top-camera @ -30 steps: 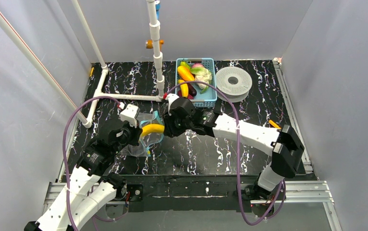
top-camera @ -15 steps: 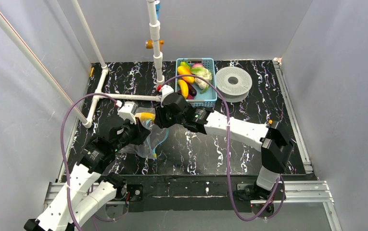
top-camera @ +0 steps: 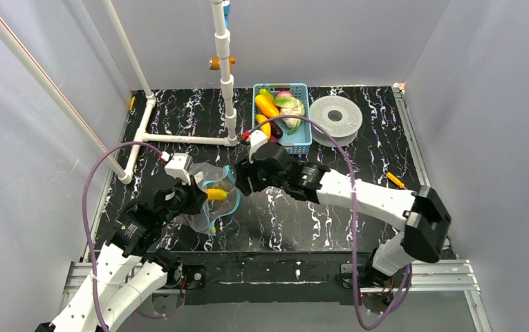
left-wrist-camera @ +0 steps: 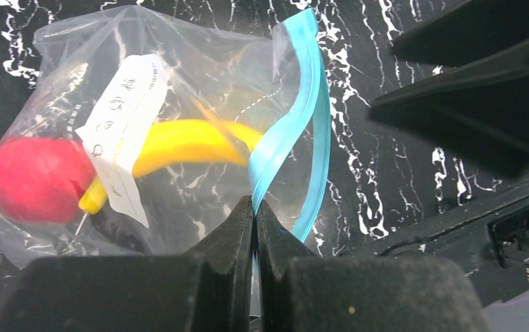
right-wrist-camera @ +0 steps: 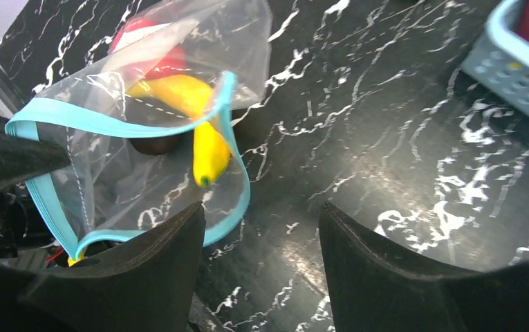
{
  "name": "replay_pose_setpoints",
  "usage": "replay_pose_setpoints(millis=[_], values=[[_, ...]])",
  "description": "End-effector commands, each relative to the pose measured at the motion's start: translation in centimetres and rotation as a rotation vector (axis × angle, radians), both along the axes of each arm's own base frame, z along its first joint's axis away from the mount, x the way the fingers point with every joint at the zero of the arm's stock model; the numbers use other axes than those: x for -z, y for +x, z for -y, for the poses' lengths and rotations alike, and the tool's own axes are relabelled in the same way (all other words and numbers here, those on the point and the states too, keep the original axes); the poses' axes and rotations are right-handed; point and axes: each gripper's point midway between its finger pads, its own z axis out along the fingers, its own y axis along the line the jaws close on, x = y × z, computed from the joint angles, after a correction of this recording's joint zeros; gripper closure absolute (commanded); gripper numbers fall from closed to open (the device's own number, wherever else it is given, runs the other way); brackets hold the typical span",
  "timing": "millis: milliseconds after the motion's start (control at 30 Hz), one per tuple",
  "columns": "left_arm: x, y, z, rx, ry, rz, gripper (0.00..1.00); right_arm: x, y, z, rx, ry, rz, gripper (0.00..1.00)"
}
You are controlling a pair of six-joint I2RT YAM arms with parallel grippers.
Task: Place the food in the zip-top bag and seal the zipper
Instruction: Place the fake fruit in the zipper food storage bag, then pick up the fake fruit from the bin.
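The clear zip-top bag (top-camera: 209, 207) lies left of centre with its mouth held open. My left gripper (left-wrist-camera: 254, 205) is shut on its pale-blue zipper (left-wrist-camera: 290, 121). Inside lie a yellow banana (left-wrist-camera: 178, 142), a red apple (left-wrist-camera: 33, 180) and a dark piece under the banana (right-wrist-camera: 154, 144). The banana's tip (right-wrist-camera: 209, 155) points toward the mouth. Just right of the mouth, my right gripper (right-wrist-camera: 261, 214) is open and holds nothing; from above it (top-camera: 244, 183) sits beside the blue rim. More food, including a cauliflower (top-camera: 293, 111), stays in the basket.
A light-blue basket (top-camera: 301, 146) of toy produce stands at the back centre, and its corner (right-wrist-camera: 507, 66) shows in the right wrist view. A white filament spool (top-camera: 335, 116) lies to its right. A white pipe frame (top-camera: 178, 139) rises at the back left.
My right gripper brought the banana to the bag's mouth, opened and drew back to the right. The banana now lies inside the bag. My left gripper kept its hold on the zipper.
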Motion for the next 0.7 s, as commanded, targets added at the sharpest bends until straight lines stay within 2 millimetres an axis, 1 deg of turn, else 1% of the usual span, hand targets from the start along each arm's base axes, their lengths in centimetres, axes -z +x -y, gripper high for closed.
replay_pose_setpoints(millis=[0, 133, 200, 267, 300, 367, 433, 467, 533, 567, 633, 667], values=[[0.5, 0.2, -1.2, -0.022, 0.068, 0.026, 1.0, -2.0, 2.5, 3.9, 0.096, -0.014, 0.111, 0.31], [0.2, 0.7, -1.1, -0.002, 0.089, 0.048, 1.0, -1.7, 5.7, 6.5, 0.174, -0.011, 0.073, 0.31], [-0.3, 0.9, -1.0, 0.023, 0.118, 0.057, 1.0, -1.8, 7.5, 7.4, 0.209, 0.008, 0.046, 0.31], [-0.1, 1.2, -1.3, 0.026, 0.151, 0.051, 1.0, -1.8, 9.4, 8.2, 0.249, 0.017, 0.019, 0.31], [0.3, 1.2, -1.4, 0.017, 0.161, 0.044, 1.0, -1.7, 10.7, 8.8, 0.277, 0.019, 0.011, 0.31], [0.8, 1.3, -1.3, 0.012, 0.152, 0.042, 1.0, -1.6, 12.8, 9.0, 0.308, 0.03, 0.0, 0.31], [0.6, 1.1, -1.1, 0.021, 0.135, 0.048, 1.0, -1.4, 14.8, 8.9, 0.329, 0.029, -0.005, 0.31], [0.5, 1.1, -1.1, 0.021, 0.132, 0.053, 1.0, -0.6, 15.9, 8.8, 0.335, 0.013, -0.015, 0.31], [0.5, 1.2, -1.4, 0.01, 0.142, 0.064, 1.0, -0.2, 17.9, 8.6, 0.351, -0.009, -0.021, 0.31], [0.5, 1.2, -1.5, 0.007, 0.147, 0.067, 1.0, 0.3, 18.8, 8.4, 0.356, -0.025, -0.027, 0.31], [0.5, 1.3, -1.5, 0.01, 0.15, 0.068, 1.0, 0.3, 20.6, 7.9, 0.359, -0.043, -0.028, 0.31], [0.5, 1.3, -1.4, 0.013, 0.148, 0.067, 1.0, 0.9, 21.3, 7.8, 0.363, -0.06, -0.035, 0.33]])
